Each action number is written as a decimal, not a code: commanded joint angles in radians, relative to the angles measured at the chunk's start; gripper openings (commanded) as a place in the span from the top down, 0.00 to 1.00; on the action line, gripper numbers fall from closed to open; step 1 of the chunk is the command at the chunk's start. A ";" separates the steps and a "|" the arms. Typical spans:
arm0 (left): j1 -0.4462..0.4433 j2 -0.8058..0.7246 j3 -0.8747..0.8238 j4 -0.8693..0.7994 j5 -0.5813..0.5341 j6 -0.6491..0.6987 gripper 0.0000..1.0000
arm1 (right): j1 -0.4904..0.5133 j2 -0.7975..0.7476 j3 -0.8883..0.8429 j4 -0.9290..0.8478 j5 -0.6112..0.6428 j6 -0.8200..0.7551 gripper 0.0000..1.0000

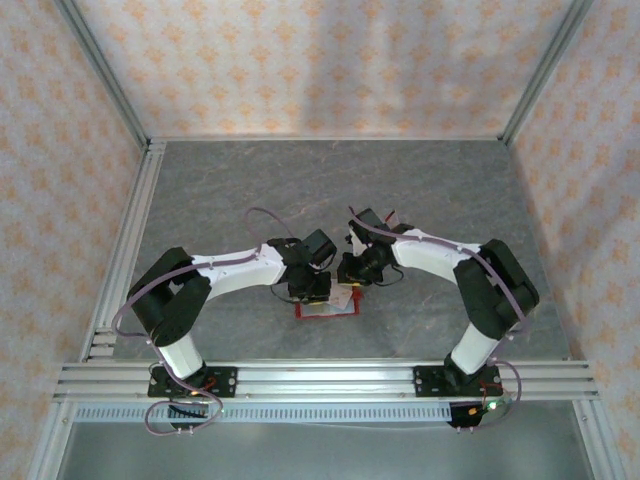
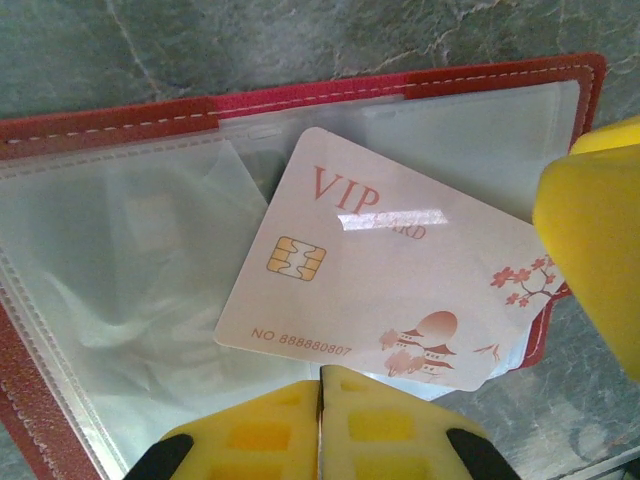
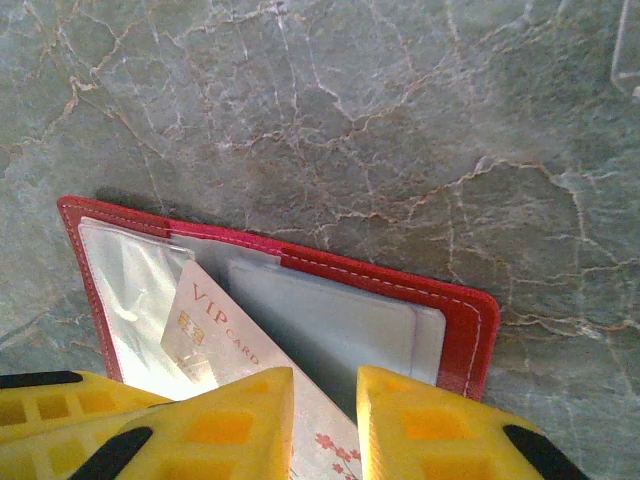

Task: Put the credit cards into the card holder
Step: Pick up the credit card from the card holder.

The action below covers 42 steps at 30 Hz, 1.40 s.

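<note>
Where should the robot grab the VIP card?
Probably the blossom-printed corner of the VIP card, coming from the right with the right gripper. The card lies flat and tilted on the card holder, and that corner sits nearest its outer edge, easiest to pinch.

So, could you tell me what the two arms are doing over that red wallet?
The card holder lies open on the table, and a VIP card rests askew on its clear sleeves, not yet in a pocket. The right tool stands slightly open over the card's corner; the left tool is shut beside the card.
</note>
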 commanded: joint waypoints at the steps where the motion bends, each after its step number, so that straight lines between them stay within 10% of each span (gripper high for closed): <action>1: -0.013 0.010 -0.008 -0.009 -0.010 -0.003 0.91 | -0.001 0.010 0.017 -0.012 -0.006 -0.018 0.76; 42: -0.015 0.100 0.061 -0.027 -0.060 0.013 0.92 | 0.023 -0.034 -0.103 0.068 -0.119 0.006 0.64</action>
